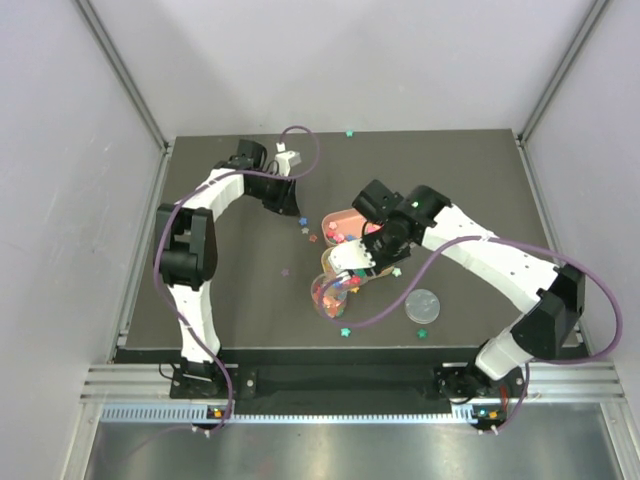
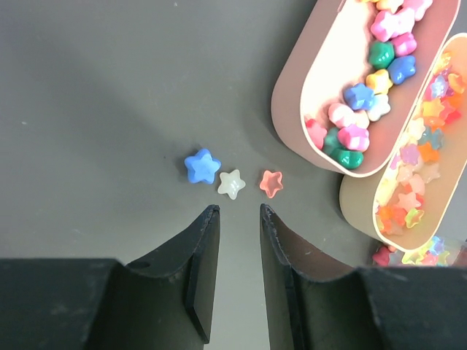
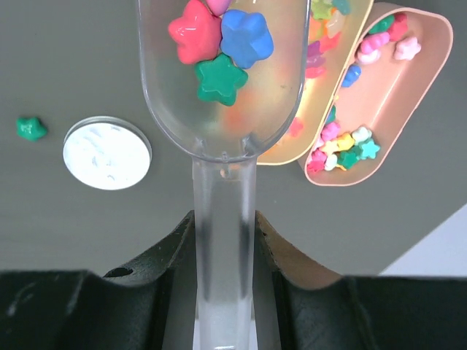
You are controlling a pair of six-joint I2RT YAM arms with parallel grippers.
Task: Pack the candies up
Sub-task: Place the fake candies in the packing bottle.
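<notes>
Candies (image 3: 219, 51), red, blue and green stars, are carried in a clear scoop (image 3: 223, 182) clamped by the right hand (image 3: 225, 237), perhaps over a jar (image 1: 328, 297); three lie just ahead of the parted left hand (image 2: 239, 211).

You see red, blue and green candies (image 3: 219, 44) in the clear scoop (image 3: 223, 197), a pink tray (image 3: 412, 80) at upper right.

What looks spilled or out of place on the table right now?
Spillage on the table: a blue star, white star and pink star lie loose just ahead of the left gripper; a green star sits beside the round disc; a second green star lies alone near the far edge.
</notes>
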